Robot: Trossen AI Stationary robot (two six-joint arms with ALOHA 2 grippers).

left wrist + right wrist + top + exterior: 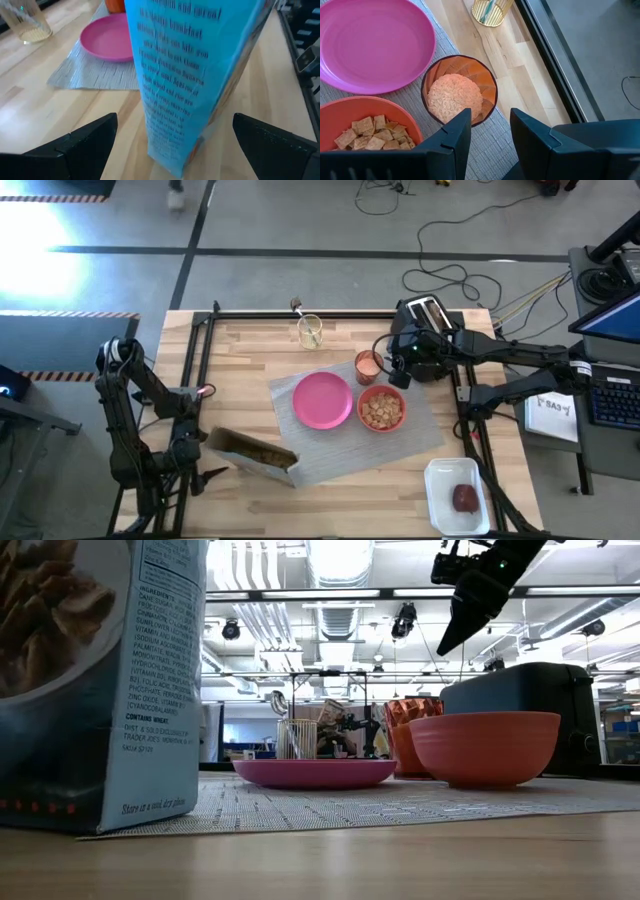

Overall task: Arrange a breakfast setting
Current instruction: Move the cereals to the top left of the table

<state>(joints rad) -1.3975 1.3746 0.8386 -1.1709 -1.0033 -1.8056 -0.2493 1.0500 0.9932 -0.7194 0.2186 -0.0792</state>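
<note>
A tall blue cereal box (192,75) stands with its base partly on the near-left corner of the grey placemat (420,430). My left gripper (173,119) is open at the table's left; its fingers flank the box's lower part without touching it. On the mat sit the pink plate (322,400), the red-orange bowl (381,409) filled with cereal squares, and the orange-tinted cup (459,90) holding pale grains. My right gripper (491,120) hangs open and empty well above the mat, beside the cup. The dark-red fruit (465,498) lies in the white tray (440,478).
A black toaster (425,315) stands at the far right, just behind my right arm. A clear glass (310,331) stands on the bare wood beyond the mat. Black rails run along the table's far and side edges. Bare wood lies near the front edge.
</note>
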